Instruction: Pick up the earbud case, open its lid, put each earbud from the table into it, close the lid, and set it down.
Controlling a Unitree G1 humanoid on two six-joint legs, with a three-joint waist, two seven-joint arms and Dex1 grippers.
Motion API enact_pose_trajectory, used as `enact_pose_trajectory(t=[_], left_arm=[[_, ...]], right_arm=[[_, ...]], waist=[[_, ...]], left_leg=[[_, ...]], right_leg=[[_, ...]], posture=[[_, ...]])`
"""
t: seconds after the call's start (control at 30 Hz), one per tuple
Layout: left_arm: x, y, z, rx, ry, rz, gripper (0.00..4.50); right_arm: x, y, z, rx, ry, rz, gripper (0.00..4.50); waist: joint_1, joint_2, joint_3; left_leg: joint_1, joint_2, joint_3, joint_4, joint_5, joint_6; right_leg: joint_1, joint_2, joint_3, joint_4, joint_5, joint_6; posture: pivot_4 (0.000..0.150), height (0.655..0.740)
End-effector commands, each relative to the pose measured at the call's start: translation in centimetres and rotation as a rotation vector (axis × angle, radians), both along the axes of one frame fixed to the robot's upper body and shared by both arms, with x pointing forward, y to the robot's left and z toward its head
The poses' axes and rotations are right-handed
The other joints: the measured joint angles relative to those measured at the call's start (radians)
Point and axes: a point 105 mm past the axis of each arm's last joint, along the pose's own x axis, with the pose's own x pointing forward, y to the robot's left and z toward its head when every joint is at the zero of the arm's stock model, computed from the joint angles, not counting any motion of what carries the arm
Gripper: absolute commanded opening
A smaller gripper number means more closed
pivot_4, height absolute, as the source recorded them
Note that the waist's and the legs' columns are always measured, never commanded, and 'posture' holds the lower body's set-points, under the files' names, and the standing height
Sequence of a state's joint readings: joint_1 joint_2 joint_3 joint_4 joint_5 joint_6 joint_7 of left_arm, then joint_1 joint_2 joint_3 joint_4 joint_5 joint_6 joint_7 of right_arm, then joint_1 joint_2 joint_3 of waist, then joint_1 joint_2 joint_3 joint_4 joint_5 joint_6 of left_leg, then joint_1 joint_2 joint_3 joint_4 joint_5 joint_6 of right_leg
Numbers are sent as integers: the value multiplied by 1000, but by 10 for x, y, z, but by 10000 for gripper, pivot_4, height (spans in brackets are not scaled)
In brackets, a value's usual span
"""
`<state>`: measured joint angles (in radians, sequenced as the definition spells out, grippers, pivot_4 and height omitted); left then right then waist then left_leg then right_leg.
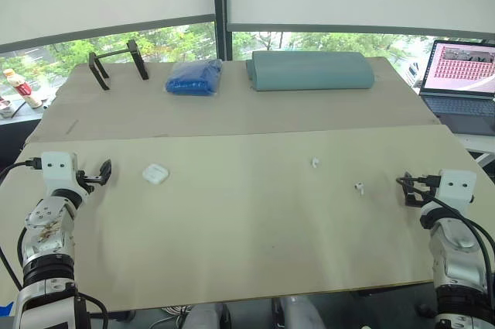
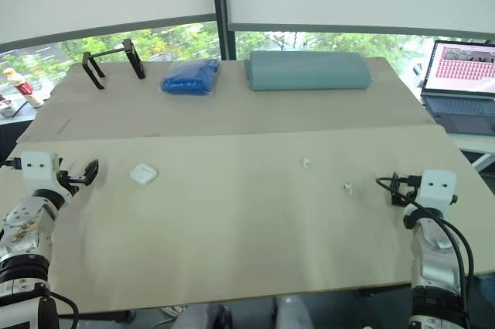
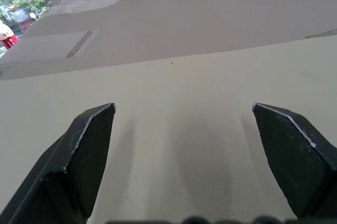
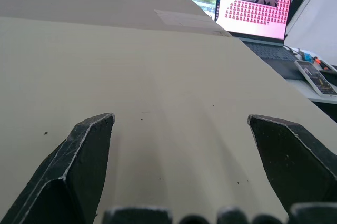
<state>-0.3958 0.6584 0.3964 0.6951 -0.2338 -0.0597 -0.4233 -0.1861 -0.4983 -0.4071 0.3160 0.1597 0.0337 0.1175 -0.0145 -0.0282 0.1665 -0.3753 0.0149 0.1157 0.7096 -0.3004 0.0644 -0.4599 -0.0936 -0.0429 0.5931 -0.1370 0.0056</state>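
Nothing of the task is done yet, as far as I can judge. The earbud case (image 1: 155, 173) lies flat on the tabletop (image 1: 232, 236) toward its left edge, with its lid apparently closed. Two earbuds rest loose on the bare surface right of the middle, well apart from the case. The first earbud (image 1: 315, 162) sits nearer the far edge and the second earbud (image 1: 359, 187) nearer the right edge.

The left gripper (image 1: 104, 173) hovers at the left edge, near the case but not touching it, with its fingers spread and holding nothing. The right gripper (image 1: 410, 190) hangs at the right edge, near the second earbud, likewise released and empty. Every step is left: lifting the case, opening it, seating both earbuds, closing it and setting it down.

The head views give the whole layout. They show the case, both earbuds and, beyond the far edge, a black stand (image 1: 117, 62), a blue bag (image 1: 193, 77) and a grey-green roll (image 1: 309, 70). The gripper fingers are too small in those views to read well.

The wrist views settle this. Each shows two black fingers set wide apart, with plain tabletop between them. The right wrist view also brings the laptop (image 4: 253, 8) up close, off the right edge.
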Motion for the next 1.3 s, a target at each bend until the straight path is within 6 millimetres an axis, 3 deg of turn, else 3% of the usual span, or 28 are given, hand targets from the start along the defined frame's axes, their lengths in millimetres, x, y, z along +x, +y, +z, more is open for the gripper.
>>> enact_pose_trajectory(t=[0.03,0.23,0.37,0.43,0.63,0.77,0.83,0.93,1.1,1.3], left_arm=[[1,4,16,19,-36,-8,44373],[0,4,23,8,-48,-38,44373],[-5,-4,43,-45,-82,-169,44373],[-7,-15,55,-67,-68,-280,44373],[-15,-71,73,-65,91,-650,44373],[-13,-96,65,-4,205,-781,44373],[-10,-101,61,6,238,-800,44373],[0,-104,40,58,295,-786,44373],[10,-105,20,53,339,-759,44373],[12,-106,-3,24,393,-732,44373]], right_arm=[[-3,-8,20,-45,-55,-24,45000],[-3,-5,21,-46,-63,-21,45000],[6,12,37,-36,-105,62,45000],[15,34,46,-22,-115,177,45000],[37,147,65,68,-97,733,45000],[28,219,77,96,-70,1100,45000],[23,240,81,107,-62,1209,45000],[3,292,87,113,-32,1458,45000],[-14,325,93,83,-10,1592,45000],[-16,328,95,63,-6,1600,45000]], waist=[[0,0,0],[0,0,0],[-2,0,0],[-5,0,0],[-15,0,0],[-8,0,0],[-3,0,0],[1,0,0],[3,0,0],[5,0,0]], left_leg=[[0,0,0,0,0,0],[0,0,0,0,0,0],[0,0,0,0,0,0],[0,1,0,0,0,0],[2,1,0,0,1,-1],[1,1,-1,0,1,-1],[0,1,-1,0,0,0],[-2,0,-1,0,1,-1],[-7,0,-2,1,4,-6],[-14,-1,-2,4,3,-5]], right_leg=[[0,0,0,0,0,0],[0,0,0,0,0,0],[0,0,0,0,0,0],[0,1,0,0,0,0],[0,1,1,1,-4,6],[0,3,1,1,-3,3],[0,3,1,1,-1,0],[-1,3,0,0,-1,0],[-3,3,-3,1,0,-1],[-7,2,-4,1,0,0]], posture=[[1500,7400],[1500,7400],[1500,7400],[1500,7400],[1500,7400],[1500,7400],[1500,7400],[1500,7400],[1500,7400],[1500,7400]])
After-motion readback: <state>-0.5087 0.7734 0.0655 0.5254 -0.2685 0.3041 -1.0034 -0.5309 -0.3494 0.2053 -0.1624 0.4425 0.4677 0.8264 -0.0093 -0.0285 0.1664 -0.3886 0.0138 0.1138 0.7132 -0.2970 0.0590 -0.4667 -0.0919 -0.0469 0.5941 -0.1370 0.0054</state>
